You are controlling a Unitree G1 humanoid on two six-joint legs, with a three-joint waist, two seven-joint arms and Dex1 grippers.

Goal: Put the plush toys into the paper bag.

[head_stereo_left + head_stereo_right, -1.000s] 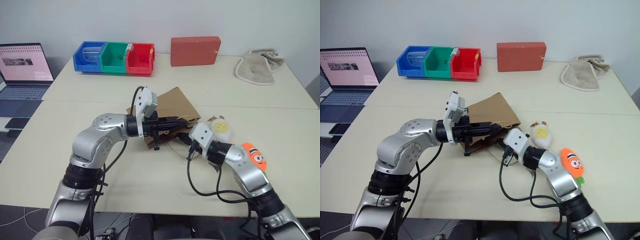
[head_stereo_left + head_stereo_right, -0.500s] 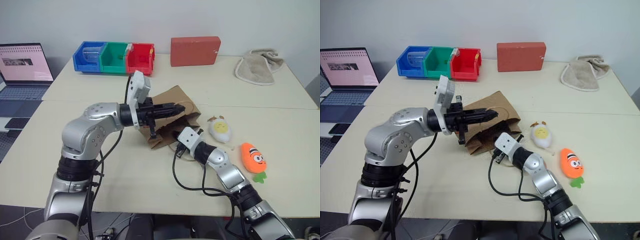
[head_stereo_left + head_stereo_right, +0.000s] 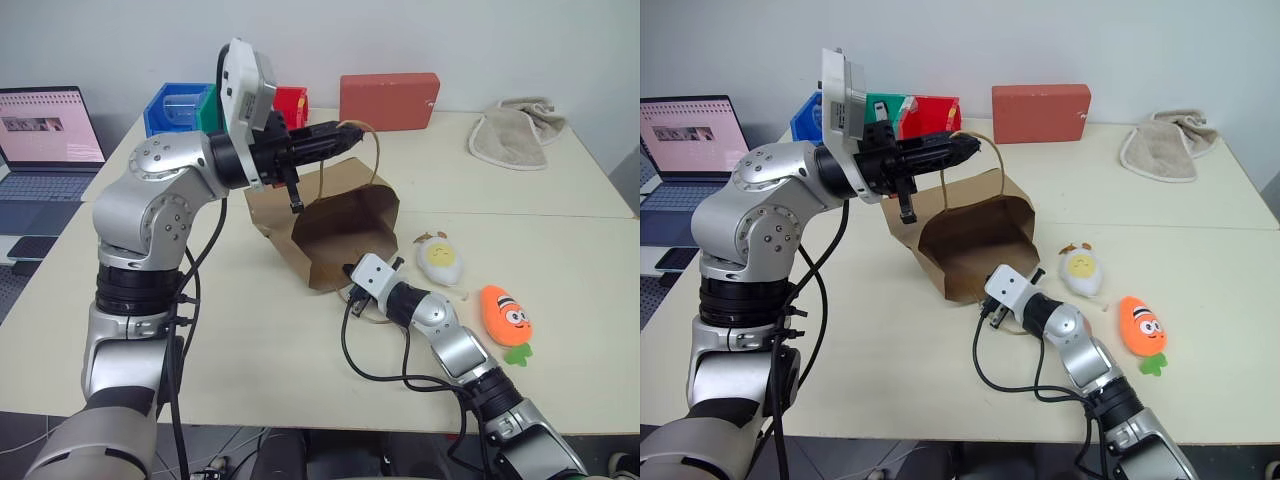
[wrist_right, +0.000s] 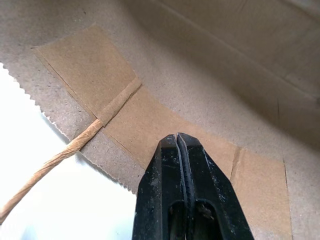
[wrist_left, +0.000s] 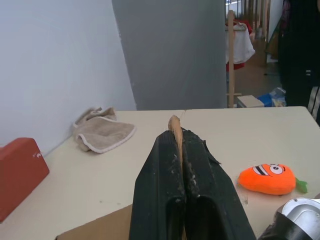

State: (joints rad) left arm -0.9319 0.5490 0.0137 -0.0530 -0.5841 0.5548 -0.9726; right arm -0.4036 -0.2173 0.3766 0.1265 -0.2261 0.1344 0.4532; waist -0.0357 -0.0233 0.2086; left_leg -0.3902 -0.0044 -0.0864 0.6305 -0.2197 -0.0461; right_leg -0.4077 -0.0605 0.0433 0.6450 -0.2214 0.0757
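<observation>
- While the left gripper (image 3: pixel 345 131) is raised above the table (image 3: pixel 250 340), its two black fingers are pressed together on a tan twisted-cord handle (image 3: pixel 372 150) of the paper bag (image 3: pixel 345 235), the cord emerging past the fingertips.
- Brown, matte kraft paper with creased walls, the bag hangs below those fingers, its open mouth facing the front table edge.
- At the mouth's lower rim, the right gripper (image 4: pixel 177 142) has its fingers closed flat together, tips over the bag's inner paper beside a reinforcing patch where the second cord handle (image 4: pixel 60 155) is glued.
- Beyond the right fingers' outer side lies the white egg-shaped plush (image 3: pixel 440 260), soft, with a yellow face.
- Further out lies the orange carrot plush (image 3: pixel 508 312), long axis running toward the front edge, green leaves nearest it.
</observation>
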